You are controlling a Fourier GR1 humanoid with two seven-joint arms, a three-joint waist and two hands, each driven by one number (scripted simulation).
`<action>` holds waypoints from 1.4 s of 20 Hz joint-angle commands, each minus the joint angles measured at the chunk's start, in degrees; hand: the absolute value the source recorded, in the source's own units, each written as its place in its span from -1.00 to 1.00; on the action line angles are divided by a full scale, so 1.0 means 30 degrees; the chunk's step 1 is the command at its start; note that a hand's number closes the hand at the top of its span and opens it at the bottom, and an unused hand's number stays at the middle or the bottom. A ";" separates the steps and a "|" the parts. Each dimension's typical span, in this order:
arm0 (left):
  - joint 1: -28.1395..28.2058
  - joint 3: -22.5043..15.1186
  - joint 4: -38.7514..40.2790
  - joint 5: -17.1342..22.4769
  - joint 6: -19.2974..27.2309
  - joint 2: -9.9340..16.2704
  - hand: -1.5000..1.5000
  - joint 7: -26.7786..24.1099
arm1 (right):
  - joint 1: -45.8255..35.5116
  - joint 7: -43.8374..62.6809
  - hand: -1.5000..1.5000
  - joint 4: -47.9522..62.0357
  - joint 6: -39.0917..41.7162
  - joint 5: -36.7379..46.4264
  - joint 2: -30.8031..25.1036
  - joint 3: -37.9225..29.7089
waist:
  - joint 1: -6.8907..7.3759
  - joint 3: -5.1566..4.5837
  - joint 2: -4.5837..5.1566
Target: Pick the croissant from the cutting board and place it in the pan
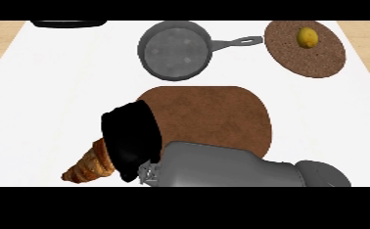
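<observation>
Right hand (130, 137) curls round a flaky, tapered croissant (88, 167), hiding its upper end, beside the rounded brown board (217, 115); grey round pan (175, 50) sits beyond

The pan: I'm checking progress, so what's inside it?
The pan shows only its bare grey speckled bottom; nothing covers any part of it. The croissant is at the cutting board's left, partly hidden by the robot hand.

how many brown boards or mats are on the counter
2. The cutting board lies mid-counter, partly under the robot hand; a round cork mat holding a lemon sits far right.
</observation>
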 commanded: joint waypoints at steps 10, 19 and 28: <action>-0.5046 0.1884 -0.2975 0.0527 0.0588 -0.0889 0.00 -0.1257 | -0.2377 0.1043 1.00 -0.0140 -0.5059 0.2039 0.0107 -0.3461 | -0.0969 0.0161 0.0130; -0.4901 0.1994 -0.3290 0.0840 0.0785 -0.0641 0.00 -0.1563 | -0.2249 -0.0099 1.00 0.2046 -0.6718 0.2431 -0.0353 -0.5917 | -0.1214 0.0153 0.0487; -0.4793 0.1814 -0.3202 0.0768 0.1057 -0.0482 0.00 -0.2035 | -0.2200 -0.2305 1.00 0.5549 -0.7115 0.3621 -0.2461 -0.6270 | -0.1088 0.0122 0.0834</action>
